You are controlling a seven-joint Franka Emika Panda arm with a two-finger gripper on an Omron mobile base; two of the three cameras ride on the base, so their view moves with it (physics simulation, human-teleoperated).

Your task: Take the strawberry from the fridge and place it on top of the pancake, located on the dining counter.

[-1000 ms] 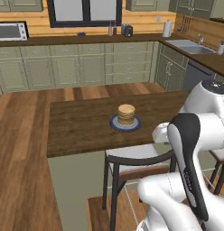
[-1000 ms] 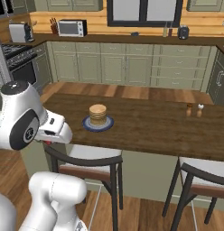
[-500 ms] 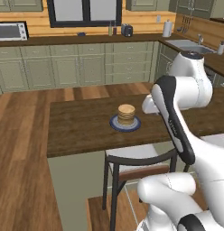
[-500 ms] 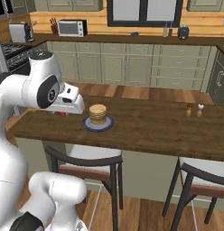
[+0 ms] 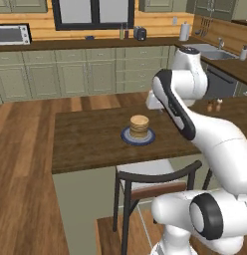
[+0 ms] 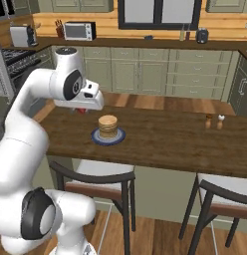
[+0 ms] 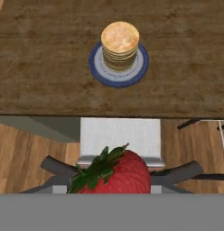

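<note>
One second has been enough for the arm to swing up from low beside the stools and rise above a stool, still short of the worktop's edge, so the carrying leg of the job is still under way and the placing step is yet to come. The strawberry point(image 7: 114, 173) sits red and leafy right at the claw point(image 7: 114, 187), pinched there, with its green cap turned toward the worktop in the hand view. In the right base view a spot of red peeks out under the white hand at the claw point(image 6: 82, 110), which hangs above a stool, short of the dark wood, near the plate and off to one side of it rather than over it. The pancake point(image 6: 107, 126) stack stands untouched on its blue-grey plate point(image 6: 118, 137), nothing on top of it yet. The arm is folded, its elbow low and the forearm angled up toward the hand, the hand tilted so its camera looks across a grey-seated stool point(image 7: 119, 136) and the worktop edge to the pancake beyond. My guess is the claw must travel farther until it is over the stack, then come down before letting go, since so small a fruit could roll off the top.
</note>
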